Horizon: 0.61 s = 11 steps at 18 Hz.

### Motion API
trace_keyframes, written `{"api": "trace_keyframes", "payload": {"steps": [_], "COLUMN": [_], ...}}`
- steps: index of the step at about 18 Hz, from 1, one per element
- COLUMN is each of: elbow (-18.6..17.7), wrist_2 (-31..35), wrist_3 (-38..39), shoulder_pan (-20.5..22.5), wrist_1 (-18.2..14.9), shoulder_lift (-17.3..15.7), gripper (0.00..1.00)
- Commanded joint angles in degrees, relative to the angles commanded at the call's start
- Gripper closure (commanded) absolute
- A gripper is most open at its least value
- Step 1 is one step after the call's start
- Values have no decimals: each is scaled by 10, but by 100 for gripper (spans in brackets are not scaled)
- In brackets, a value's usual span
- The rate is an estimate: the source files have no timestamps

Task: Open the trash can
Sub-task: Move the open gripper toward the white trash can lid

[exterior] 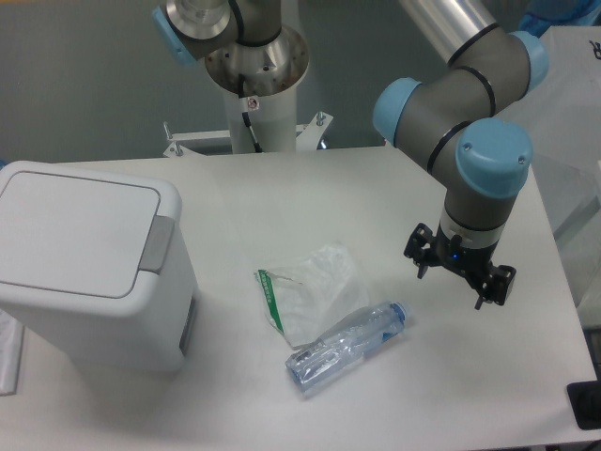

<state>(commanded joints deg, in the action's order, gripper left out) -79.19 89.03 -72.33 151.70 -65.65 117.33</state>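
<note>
The trash can (84,272) is a large white boxy bin at the left of the table, its flat lid (70,225) down and a grey push tab (158,241) on its right edge. My gripper (454,283) hangs at the right of the table, far from the bin, well above the surface. Its two black fingers stand apart with nothing between them. It is right of a clear plastic bottle (347,344).
The bottle lies on its side near the table's front, cap toward my gripper. A crumpled clear plastic bag (305,291) with a green strip lies just behind it. The arm's white base column (258,89) stands at the back. The table's right edge (563,282) is close to my gripper.
</note>
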Motion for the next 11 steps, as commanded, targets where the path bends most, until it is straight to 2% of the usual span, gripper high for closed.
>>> {"api": "trace_keyframes", "payload": {"steps": [4,7,11], "elbow": [-1,-17,-20], "wrist_2": [-2,-9,-60], "wrist_3": [6,20,181], "shoulder_pan": [-2,-4,-18], "wrist_1": [3,11,18], "shoulder_lift": [0,-3,-44], "gripper": [0,0,0]}}
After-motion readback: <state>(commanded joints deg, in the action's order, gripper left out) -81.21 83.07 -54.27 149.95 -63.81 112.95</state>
